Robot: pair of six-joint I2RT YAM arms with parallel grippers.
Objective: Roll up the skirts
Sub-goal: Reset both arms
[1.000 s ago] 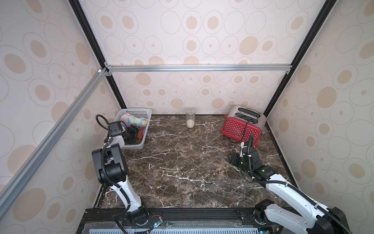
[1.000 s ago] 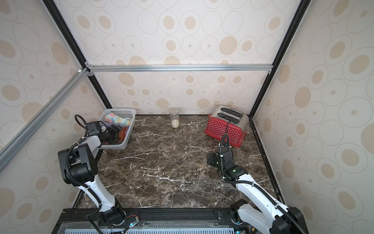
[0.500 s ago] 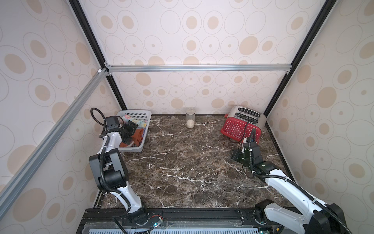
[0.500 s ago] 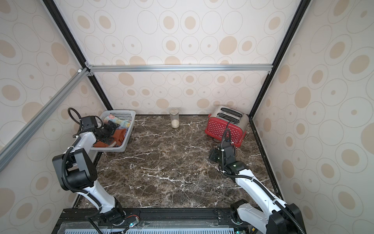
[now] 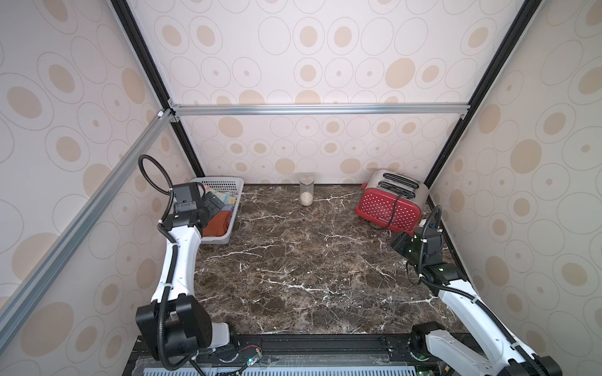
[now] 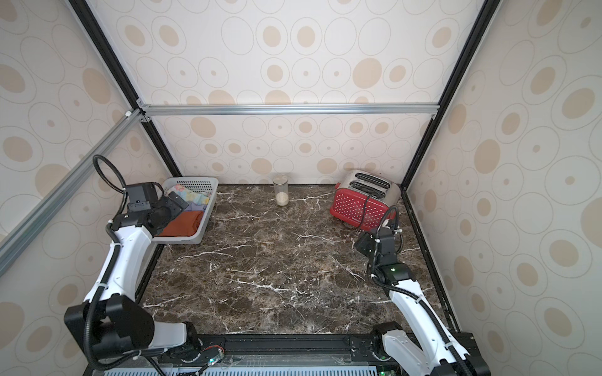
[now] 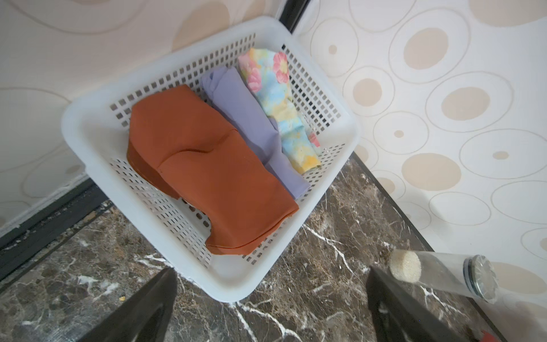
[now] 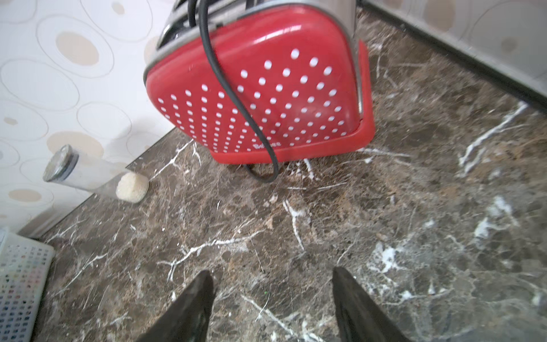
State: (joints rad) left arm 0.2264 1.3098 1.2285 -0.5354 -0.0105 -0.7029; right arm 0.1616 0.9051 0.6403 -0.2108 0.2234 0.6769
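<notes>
The dark marble tabletop (image 5: 293,276) lies bare from its centre to the 6 o'clock edge. Its holdings crowd the rim against the walls: a white perforated basket (image 7: 231,284) at 10 o'clock, a glass jar (image 5: 306,195) with pale grains in its base at 12, and a red white-dotted toaster (image 5: 386,208) at 2, its black cord (image 8: 233,97) looped down its side. A small white wordmark low on the toaster's side is too blurred to read.

All three skirts lie side by side in the basket. The rust-orange skirt (image 7: 207,165) is folded at the basket's 6 o'clock end, the lavender skirt (image 7: 248,127) is rolled in the middle, and the floral skirt (image 7: 278,97) is rolled at 12.

The left gripper (image 7: 270,269) hovers over the basket, jaws spread wide and empty. The right gripper (image 8: 271,271) hangs above bare marble at 3 o'clock, facing the toaster, jaws parted with nothing between them.
</notes>
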